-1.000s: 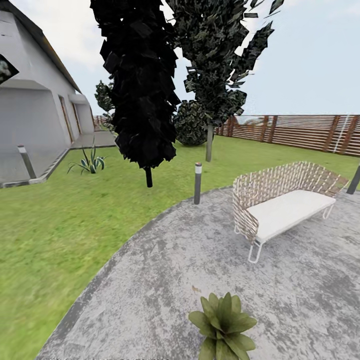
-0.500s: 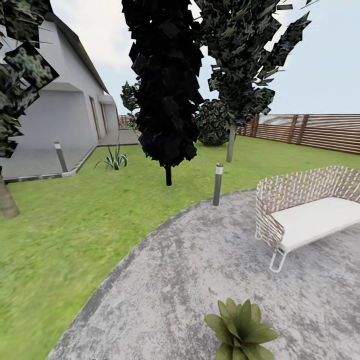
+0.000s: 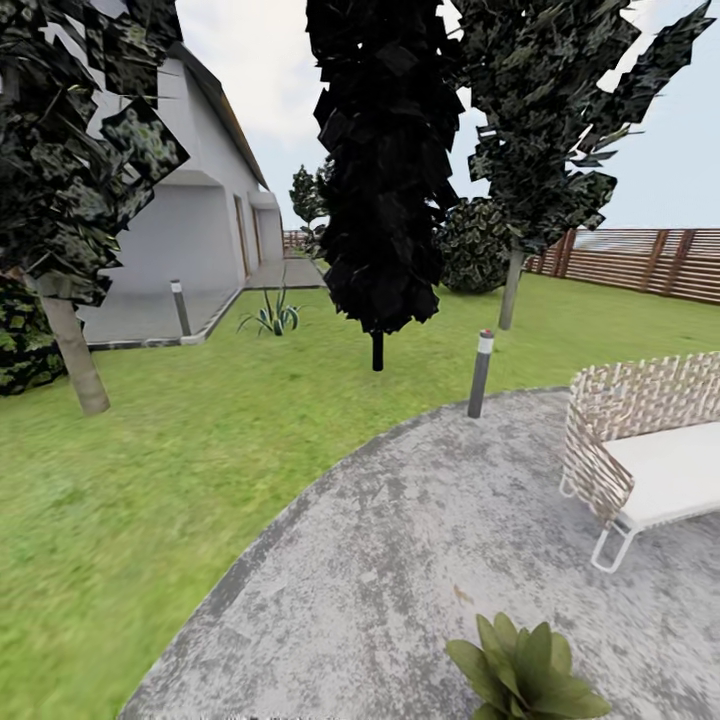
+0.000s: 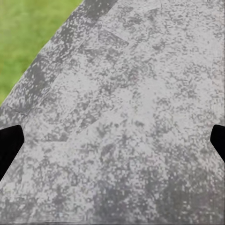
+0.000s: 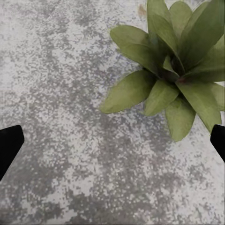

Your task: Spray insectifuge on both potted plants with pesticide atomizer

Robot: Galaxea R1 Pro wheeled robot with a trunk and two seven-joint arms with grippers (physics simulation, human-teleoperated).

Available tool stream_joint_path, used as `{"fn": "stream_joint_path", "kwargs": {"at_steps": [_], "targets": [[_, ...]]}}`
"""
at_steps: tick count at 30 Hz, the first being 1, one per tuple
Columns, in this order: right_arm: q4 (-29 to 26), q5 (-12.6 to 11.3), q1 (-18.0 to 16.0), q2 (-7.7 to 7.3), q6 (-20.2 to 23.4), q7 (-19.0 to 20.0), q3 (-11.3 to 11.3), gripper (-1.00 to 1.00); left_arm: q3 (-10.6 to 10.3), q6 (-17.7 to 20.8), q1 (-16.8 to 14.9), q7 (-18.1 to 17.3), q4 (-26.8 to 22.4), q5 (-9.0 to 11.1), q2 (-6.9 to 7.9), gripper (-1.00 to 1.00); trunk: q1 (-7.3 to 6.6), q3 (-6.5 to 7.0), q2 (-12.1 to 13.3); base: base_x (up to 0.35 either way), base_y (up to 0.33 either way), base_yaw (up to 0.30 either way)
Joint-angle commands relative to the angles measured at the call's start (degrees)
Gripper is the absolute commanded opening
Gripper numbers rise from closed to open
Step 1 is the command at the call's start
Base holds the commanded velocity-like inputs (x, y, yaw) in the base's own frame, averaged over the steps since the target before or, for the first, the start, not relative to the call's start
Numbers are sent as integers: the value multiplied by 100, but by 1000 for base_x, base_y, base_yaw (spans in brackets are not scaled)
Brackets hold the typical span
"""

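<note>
Step in hand: locating the atomizer, not yet found. One plant (image 3: 525, 668) stands on the paving (image 3: 400, 540), below the right gripper (image 5: 112, 140). Both grippers (image 4: 112, 140) are spread wide, empty. Next: scan on.

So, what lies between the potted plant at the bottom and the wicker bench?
In the head view, bare speckled paving runs from the potted plant to the wicker bench; nothing stands on that stretch.

Potted plant (image 3: 525, 668), bench (image 3: 650, 455) edge-cropped
</note>
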Motion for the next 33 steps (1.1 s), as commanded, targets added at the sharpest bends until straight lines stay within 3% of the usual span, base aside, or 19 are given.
{"fn": "stream_joint_path", "kwargs": {"at_steps": [1,21,33], "targets": [[1,0,-1,0,-16,-2,-3,100,6,-22,-6,3,9,8,-1,100,-1,-6,-3,-59,227,281],[11,2,-1,0,-16,-4,1,100,6,-25,-6,9,21,16,-9,100,-1,-6,-3,-23,291,281],[11,2,-1,0,-16,-5,1,100,-2,-26,-6,14,26,7,-10,100,-1,-6,-3,0,45,281]]}}
